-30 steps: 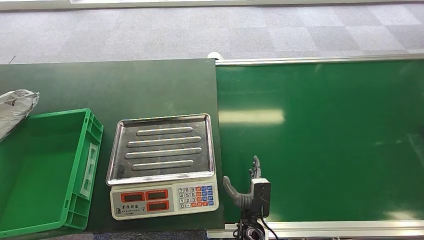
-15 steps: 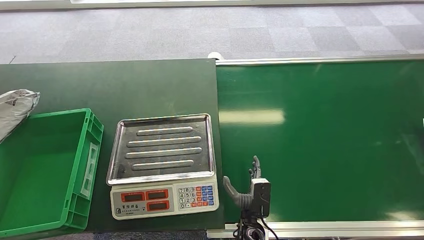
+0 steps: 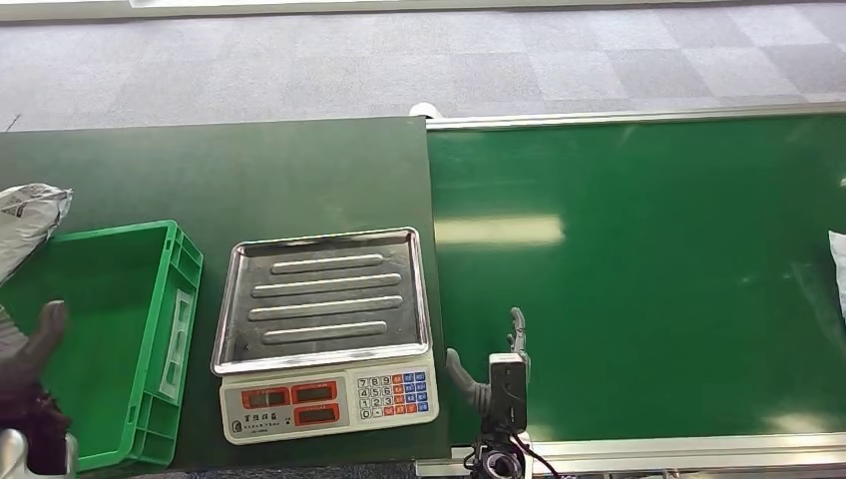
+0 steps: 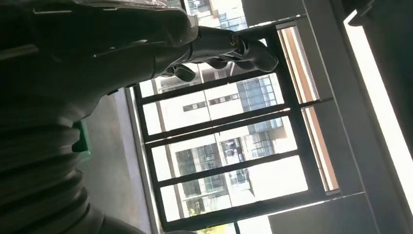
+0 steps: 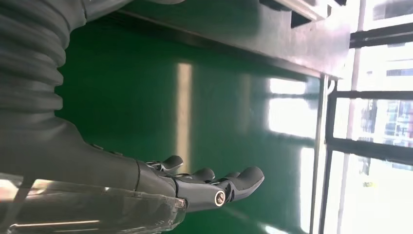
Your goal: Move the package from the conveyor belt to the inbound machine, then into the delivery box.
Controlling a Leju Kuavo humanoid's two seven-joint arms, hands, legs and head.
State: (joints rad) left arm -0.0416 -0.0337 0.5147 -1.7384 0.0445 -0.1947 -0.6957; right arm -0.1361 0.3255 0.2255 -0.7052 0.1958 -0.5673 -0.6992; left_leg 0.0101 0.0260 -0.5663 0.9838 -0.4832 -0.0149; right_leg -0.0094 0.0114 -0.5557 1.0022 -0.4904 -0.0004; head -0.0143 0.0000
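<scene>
A white package (image 3: 839,267) shows as a sliver at the far right edge of the green conveyor belt (image 3: 638,279). The inbound machine is a scale with a steel tray (image 3: 324,294) and a keypad, standing on the dark table left of the belt. Left of it sits the green delivery box (image 3: 190,289), with nothing in it. My right hand (image 3: 496,371) hovers over the belt's near left corner, fingers (image 5: 229,183) stretched out and holding nothing. My left hand (image 3: 32,374) is raised over the box's near left corner, fingers (image 4: 234,46) extended, holding nothing.
A grey plastic bag (image 3: 28,215) lies on the dark table (image 3: 249,170) behind the box's left corner. The belt has a metal rail (image 3: 648,449) along its near edge. Grey carpet lies beyond the table.
My left hand has moved into the head view at the lower left. The white package has come in at the belt's right edge. The camera has tilted slightly; the right hand stays put.
</scene>
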